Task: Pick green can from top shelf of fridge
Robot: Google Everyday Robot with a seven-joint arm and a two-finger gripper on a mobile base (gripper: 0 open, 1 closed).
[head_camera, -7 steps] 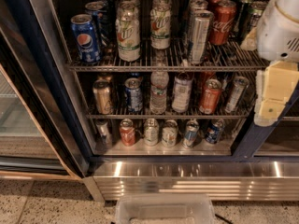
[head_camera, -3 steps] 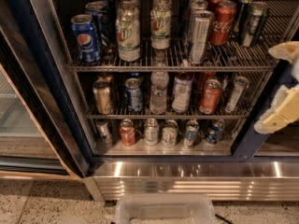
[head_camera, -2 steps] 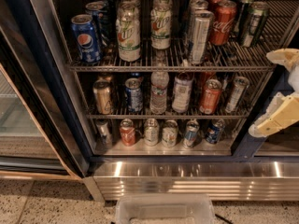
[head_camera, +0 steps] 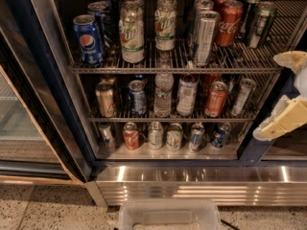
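The claw (head_camera: pixel 266 96) hangs at the right edge of the view, in front of the fridge's right post. Its two cream, matte plastic fingers (head_camera: pixel 287 119) are spread apart and grip nothing. The upper one is short and rounded, level with the front bar of the top shelf (head_camera: pixel 110 69). The lower one is a longer, blocky wedge slanting down to the left.

Up and to the left of the claw, well clear of it, the green can (head_camera: pixel 260 26) stands upright at the right end of the top shelf. It is a dark, glossy metal cylinder with a silver lid and pale markings. A like dark can stands just behind it. Just beside it on the left is a red Coca-Cola can (head_camera: pixel 229 24). Next comes a tall plain silver can (head_camera: pixel 205 38), leaning slightly.

Further left on the same rack stand two white-and-green 7UP containers (head_camera: pixel 132 38) with narrowed necks. A blue Pepsi can (head_camera: pixel 88 40) stands at the left end. The shelf is a silvery wire grid with a flat metal bar along its front.

The two racks below carry more cans and a clear ribbed water bottle (head_camera: pixel 163 94).

The fridge (head_camera: pixel 21 56) has a dark blue frame and a ribbed stainless-steel base (head_camera: pixel 201 188) that catches bright reflections. Before it lie a speckled stone floor (head_camera: pixel 38 210) and a translucent plastic bin (head_camera: pixel 168 215) with rounded corners.
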